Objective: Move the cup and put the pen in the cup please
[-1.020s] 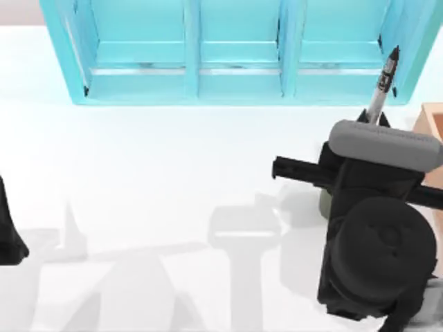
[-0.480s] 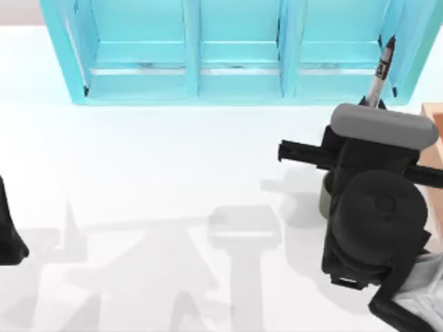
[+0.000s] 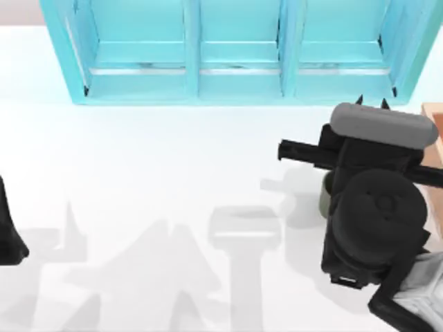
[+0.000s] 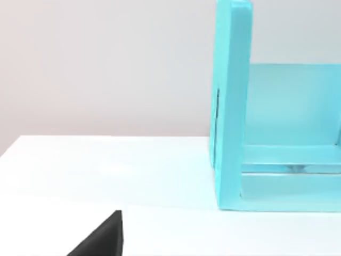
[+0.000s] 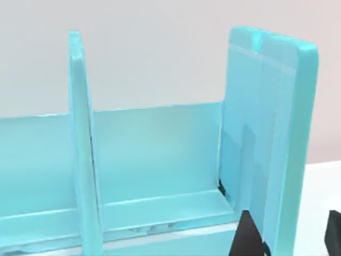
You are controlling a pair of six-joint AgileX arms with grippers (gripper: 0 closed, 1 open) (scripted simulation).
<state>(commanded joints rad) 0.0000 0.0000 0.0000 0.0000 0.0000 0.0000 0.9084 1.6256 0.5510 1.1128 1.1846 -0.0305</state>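
A sliver of the olive-grey cup point(image 3: 324, 197) shows at the right of the table, mostly covered by my right arm. The pen is hidden. My right gripper point(image 3: 371, 102) sits just beyond the arm's grey wrist block, close to the front of the turquoise shelf. In the right wrist view its two dark fingertips point(image 5: 246, 234) stand apart with nothing between them, so my right gripper point(image 5: 287, 234) is open. My left arm point(image 3: 8, 232) is parked at the table's left edge, and a dark corner of the left gripper point(image 4: 101, 241) shows in the left wrist view.
A turquoise shelf unit point(image 3: 235, 55) with upright dividers spans the back of the table. Its end wall point(image 5: 272, 133) stands right in front of my right gripper. A tan box edge point(image 3: 433, 117) sits at the far right. White tabletop point(image 3: 152, 166) lies between the arms.
The pen stuck up out of my right gripper toward the shelf in both earlier frames and is now out of sight. The right arm shifted slightly. The left arm stayed still.
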